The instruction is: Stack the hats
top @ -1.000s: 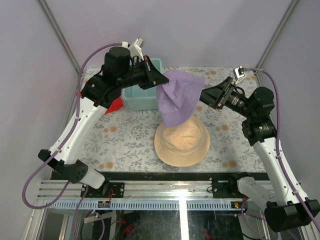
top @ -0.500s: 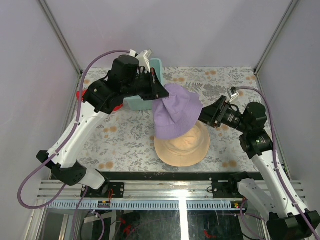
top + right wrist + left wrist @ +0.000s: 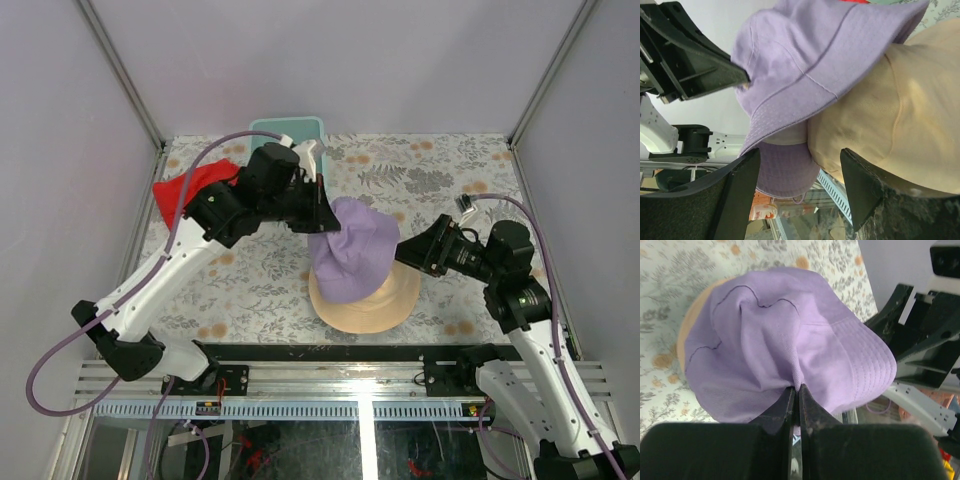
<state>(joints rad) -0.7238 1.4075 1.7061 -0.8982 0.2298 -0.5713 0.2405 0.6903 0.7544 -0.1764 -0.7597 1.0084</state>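
Note:
The lavender hat [image 3: 350,250] is held in the air above the crown of the tan hat [image 3: 385,305], which lies on the table at centre front. My left gripper [image 3: 322,222] is shut on a fold of the lavender hat's left side; the left wrist view shows the pinch [image 3: 796,388] with the lavender hat [image 3: 790,335] spread beyond it and the tan hat [image 3: 682,335] under it. My right gripper [image 3: 405,252] is open at the hats' right edge. In the right wrist view [image 3: 800,167] the lavender brim [image 3: 785,172] and the tan hat [image 3: 890,115] lie ahead of its spread fingers. The teal and dark blue hats are hidden.
A flat red cloth [image 3: 190,188] lies at the back left. A pale-teal bin [image 3: 285,127] stands at the back, partly behind my left arm. The floral table cover [image 3: 450,170] is bounded by grey walls and a metal rail at the front.
Both arms have moved down and toward the front, carrying the lavender hat from above the back of the table down toward the tan hat. The bin and red cloth show more.

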